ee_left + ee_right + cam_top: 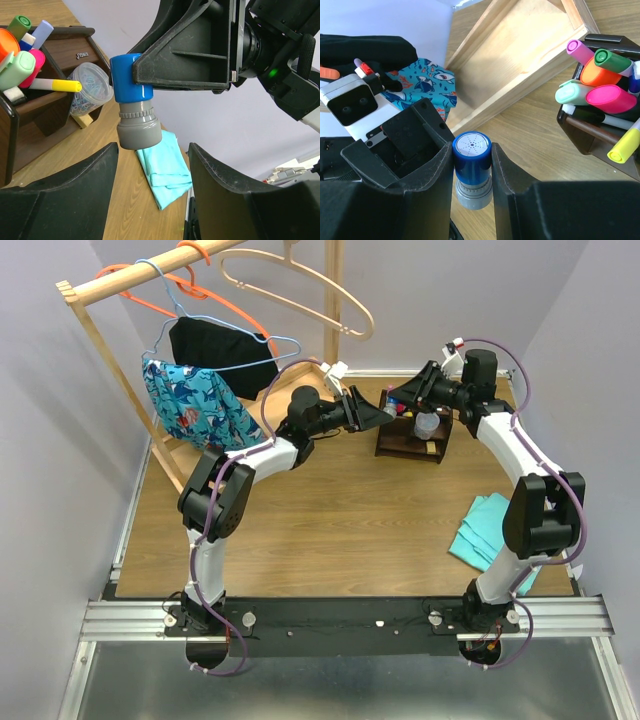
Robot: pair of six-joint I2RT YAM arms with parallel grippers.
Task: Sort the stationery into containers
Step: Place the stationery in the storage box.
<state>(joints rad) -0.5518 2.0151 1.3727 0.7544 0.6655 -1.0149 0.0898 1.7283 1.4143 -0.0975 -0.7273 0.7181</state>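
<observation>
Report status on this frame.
Right gripper shut on blue-topped grey cylindrical stamp. Left gripper open, facing it. Nothing between them; dark brown wooden organizer alongside.

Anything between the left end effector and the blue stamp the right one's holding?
Nothing visible. The right end effector clamps the stamp by its blue top; the grey end hangs just ahead of the open left end effector, clear air between. The organizer sits off to the side.
</observation>
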